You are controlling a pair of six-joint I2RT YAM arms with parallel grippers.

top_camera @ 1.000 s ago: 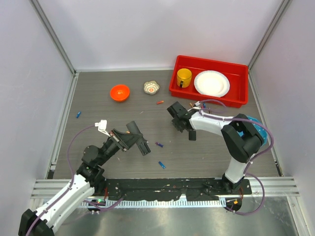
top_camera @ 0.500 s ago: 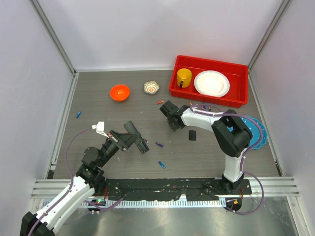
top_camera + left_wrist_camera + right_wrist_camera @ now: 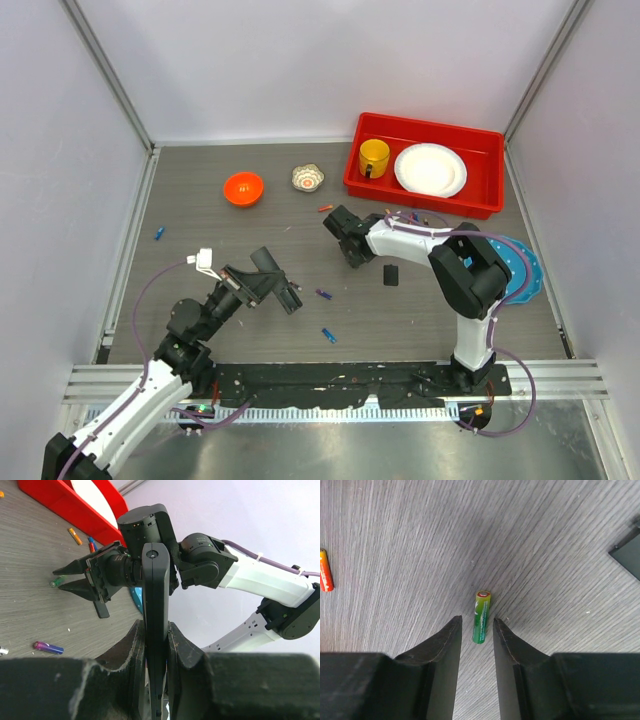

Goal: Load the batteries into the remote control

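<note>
**Top view.** The left pincer (image 3: 278,284) stays clamped across the remote control (image 3: 291,299), which is held above the counter (image 3: 200,215) left of centre and has barely shifted from a second ago. The right pincer (image 3: 338,226) has shifted slightly leftward, low over mid-counter, ending near an orange battery (image 3: 325,208). A small flat black piece (image 3: 390,275), a purple battery (image 3: 323,294) and a blue battery (image 3: 328,335) lie where they lay before.

**Left wrist view.** The remote control stands on edge, pinched between the two fingers. Beyond it, the right pincer points at a green battery (image 3: 56,583) on the counter.

**Right wrist view.** The jaws stand narrowly parted. The green battery lies flat on the counter, its near end between the fingertips. Whether either finger touches it cannot be told.
</note>
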